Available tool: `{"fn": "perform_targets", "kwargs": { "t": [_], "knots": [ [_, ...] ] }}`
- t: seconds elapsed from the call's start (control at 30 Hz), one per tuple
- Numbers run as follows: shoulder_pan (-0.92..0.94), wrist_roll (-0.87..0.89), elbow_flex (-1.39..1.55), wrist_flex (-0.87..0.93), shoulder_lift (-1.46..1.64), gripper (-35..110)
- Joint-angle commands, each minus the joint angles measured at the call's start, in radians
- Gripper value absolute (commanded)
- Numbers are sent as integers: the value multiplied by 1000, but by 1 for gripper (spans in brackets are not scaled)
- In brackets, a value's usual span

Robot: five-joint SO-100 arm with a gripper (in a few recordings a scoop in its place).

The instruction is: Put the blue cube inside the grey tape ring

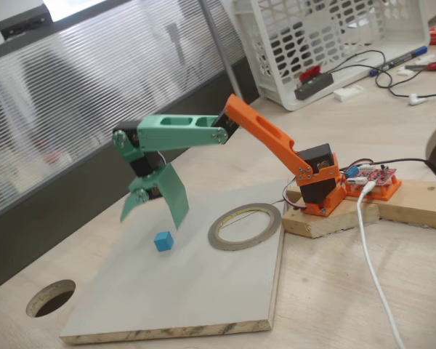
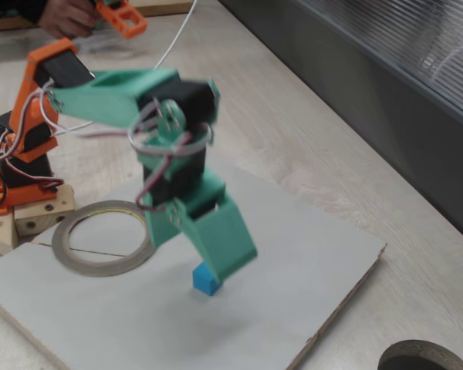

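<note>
The blue cube (image 1: pixel 163 241) lies on the pale board, to the left of the grey tape ring (image 1: pixel 236 246) and about a cube-width or two from it. My green gripper (image 1: pixel 152 220) hangs open just above the cube, its fingers spread to either side and not touching it. In the other fixed view the broad green finger (image 2: pixel 225 247) covers part of the blue cube (image 2: pixel 206 280), and the gripper (image 2: pixel 193 258) points down at it. The tape ring (image 2: pixel 96 269) lies flat to the left there, with nothing inside it.
The pale board (image 1: pixel 167 305) rests on a wooden table. A dark round hole (image 1: pixel 51 298) is in the tabletop beyond the board's left corner. The arm's base stands on a wooden block (image 1: pixel 414 203), a white cable (image 1: pixel 374 276) trails forward, and a white basket (image 1: pixel 327 43) stands at the back.
</note>
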Motion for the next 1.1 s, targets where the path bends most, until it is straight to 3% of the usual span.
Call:
{"fn": "perform_targets", "kwargs": {
  "t": [0.0, 0.33, 0.6, 1.07],
  "knots": [
    [12, 9, -11, 18, -61, 95],
    [12, 9, -14, 11, -87, 95],
    [12, 9, -11, -152, -75, 95],
    [12, 9, -11, -150, -75, 95]
  ]
}}
